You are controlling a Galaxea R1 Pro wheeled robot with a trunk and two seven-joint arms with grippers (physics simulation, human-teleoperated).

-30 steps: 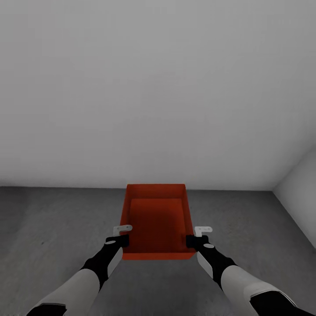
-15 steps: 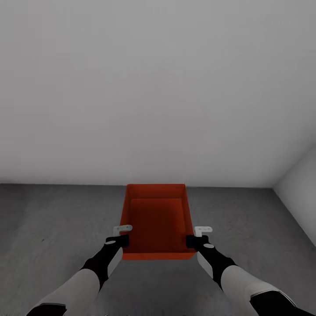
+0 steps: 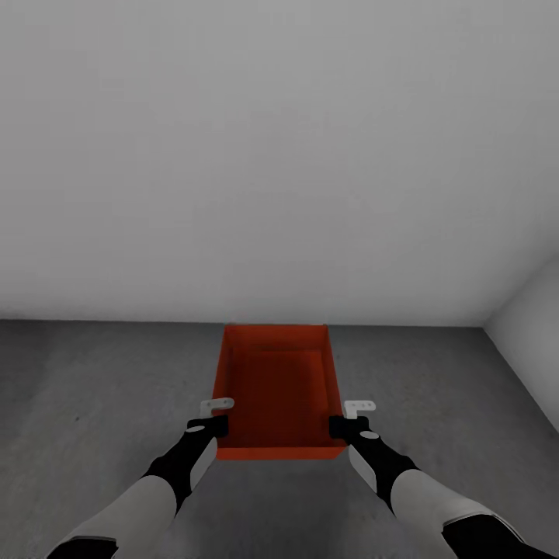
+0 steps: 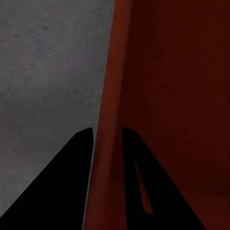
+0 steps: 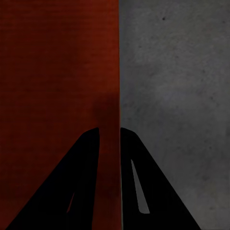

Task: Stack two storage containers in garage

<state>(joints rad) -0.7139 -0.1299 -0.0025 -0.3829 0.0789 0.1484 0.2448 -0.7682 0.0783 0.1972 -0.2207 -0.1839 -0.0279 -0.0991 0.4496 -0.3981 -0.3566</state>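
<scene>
Left pincer [image 3: 217,417] and right pincer [image 3: 348,418] each clamp a side wall of the storage container [image 3: 278,388], balancing it level. Concrete floor [image 3: 93,404] beneath: garage, ready to lower.

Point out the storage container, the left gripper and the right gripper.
storage container [image 3: 278,392], head view, on its inner bottom.
left gripper [image 4: 106,143], left wrist view, between fingertips straddling the wall.
right gripper [image 5: 110,139], right wrist view, between fingertips straddling the wall.

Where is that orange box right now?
In the head view, the orange box sits low at centre, over the grey floor, between the left hand and right hand.
</scene>
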